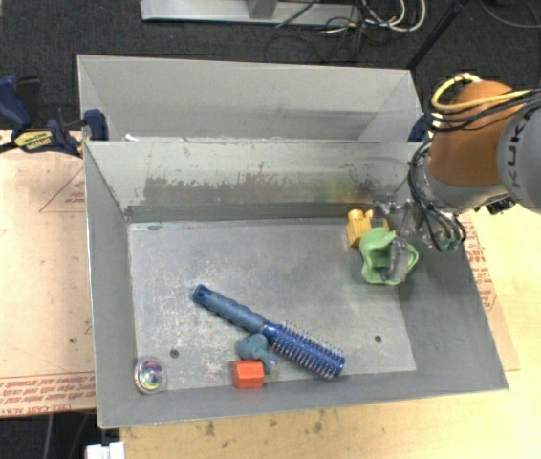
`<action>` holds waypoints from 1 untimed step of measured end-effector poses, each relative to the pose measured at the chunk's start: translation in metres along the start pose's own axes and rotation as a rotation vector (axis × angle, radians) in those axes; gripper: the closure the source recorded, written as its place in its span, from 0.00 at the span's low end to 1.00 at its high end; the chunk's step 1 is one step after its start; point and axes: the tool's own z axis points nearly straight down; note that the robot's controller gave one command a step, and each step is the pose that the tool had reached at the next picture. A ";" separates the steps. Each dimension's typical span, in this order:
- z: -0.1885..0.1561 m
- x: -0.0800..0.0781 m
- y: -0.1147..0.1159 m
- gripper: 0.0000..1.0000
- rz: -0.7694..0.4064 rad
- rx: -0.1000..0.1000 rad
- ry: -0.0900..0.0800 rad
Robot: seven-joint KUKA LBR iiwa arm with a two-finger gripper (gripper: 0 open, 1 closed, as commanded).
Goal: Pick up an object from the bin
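My gripper [400, 252] is down in the bin's right part, close to the right wall. It stands right at a light green cup-like thing [378, 255], whose right side it partly covers. Whether the green thing is held I cannot make out. A small yellow thing [357, 226] lies just up and left of the green one, touching or nearly touching it, near the back wall.
A blue hairbrush [269, 334] lies slanted in the front middle of the bin. By its bristle end sit a small blue piece [254, 348] and an orange-red block [248, 375]. A shiny clear ball [150, 375] rests in the front left corner.
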 end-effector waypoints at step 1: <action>-0.004 0.000 -0.001 1.00 -0.001 -0.001 0.011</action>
